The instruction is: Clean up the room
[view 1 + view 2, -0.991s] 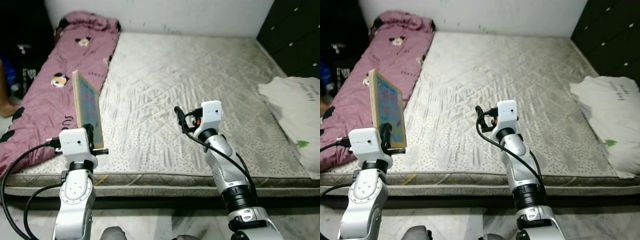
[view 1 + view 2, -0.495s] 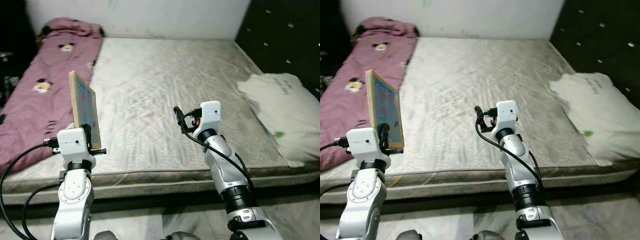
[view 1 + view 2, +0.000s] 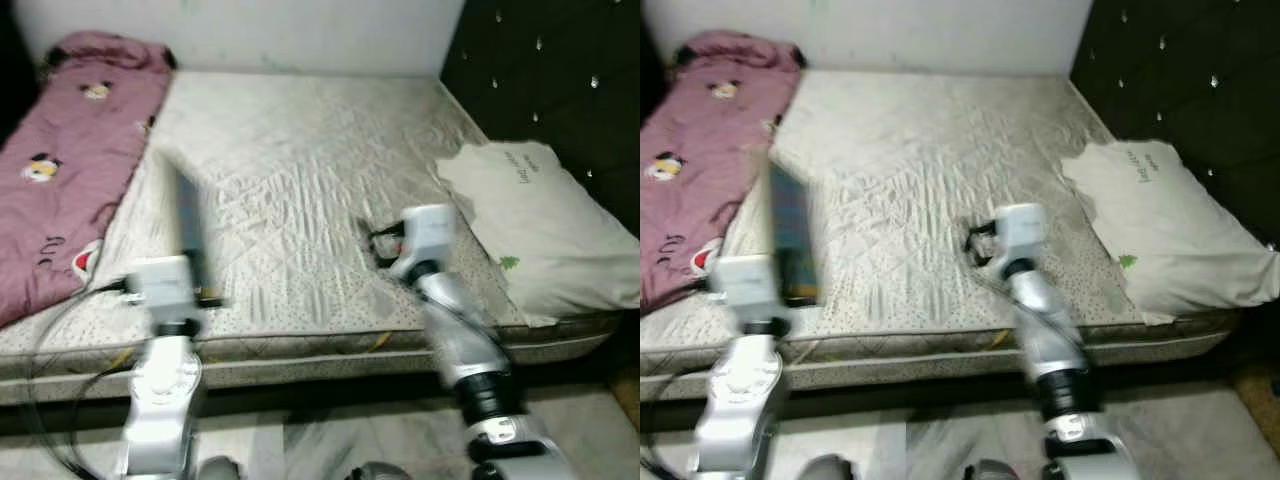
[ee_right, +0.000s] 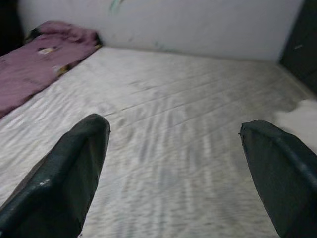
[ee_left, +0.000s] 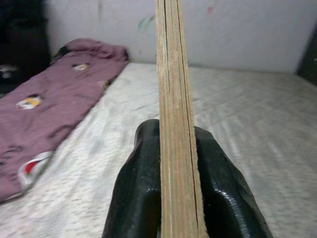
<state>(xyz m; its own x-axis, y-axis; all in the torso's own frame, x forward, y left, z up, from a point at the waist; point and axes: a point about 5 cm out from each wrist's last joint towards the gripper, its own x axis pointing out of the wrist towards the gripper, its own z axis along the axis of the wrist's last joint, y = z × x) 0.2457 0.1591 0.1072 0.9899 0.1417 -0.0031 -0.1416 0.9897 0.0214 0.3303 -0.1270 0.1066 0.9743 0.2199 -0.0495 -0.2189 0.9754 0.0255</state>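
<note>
The left gripper (image 5: 171,198) is clamped on a thin wooden board (image 5: 172,99), its two black fingers (image 5: 138,193) pressing both faces, and holds it upright on its edge above the near border of the mattress (image 3: 300,170). The right gripper (image 4: 173,163) hovers over the middle of the mattress with its fingers wide apart and nothing between them (the head views are blurred). Farther away, a pink blanket (image 3: 60,150) with cartoon prints lies along the left side, and a white pillow (image 3: 530,230) lies at the right side beside a dark wall (image 3: 560,80).
</note>
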